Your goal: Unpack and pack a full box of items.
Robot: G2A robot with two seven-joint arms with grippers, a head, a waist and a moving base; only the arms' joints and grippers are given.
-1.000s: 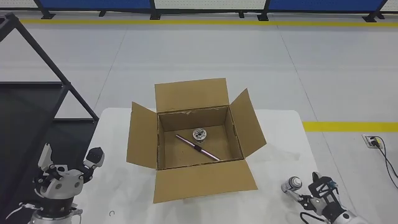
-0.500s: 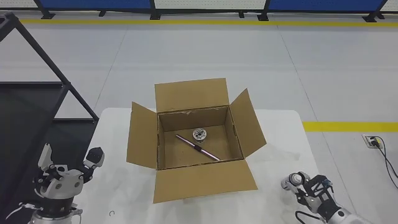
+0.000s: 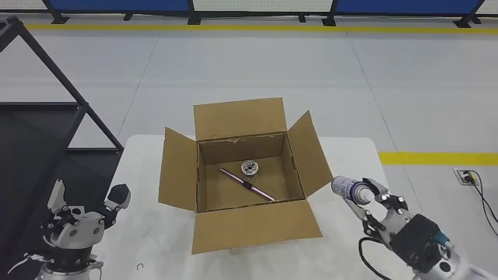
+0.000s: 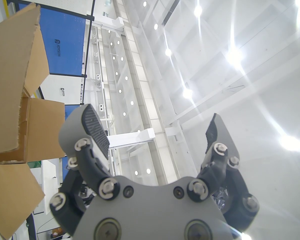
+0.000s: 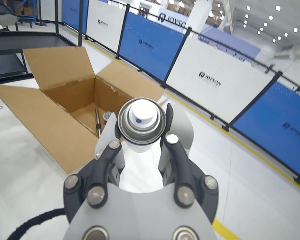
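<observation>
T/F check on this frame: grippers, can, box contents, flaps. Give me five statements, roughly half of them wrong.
1. The right gripper is shut on a spray can. True.
2. The spray can lies inside the box. False: it is held outside the box, off the flap on the robot's right.
3. The left gripper is open and holds nothing. True.
4. The box is empty. False: a rod and a small round metal part lie on its floor.
5. The box flaps are folded shut. False: all four are folded outward, so the box is open.
</observation>
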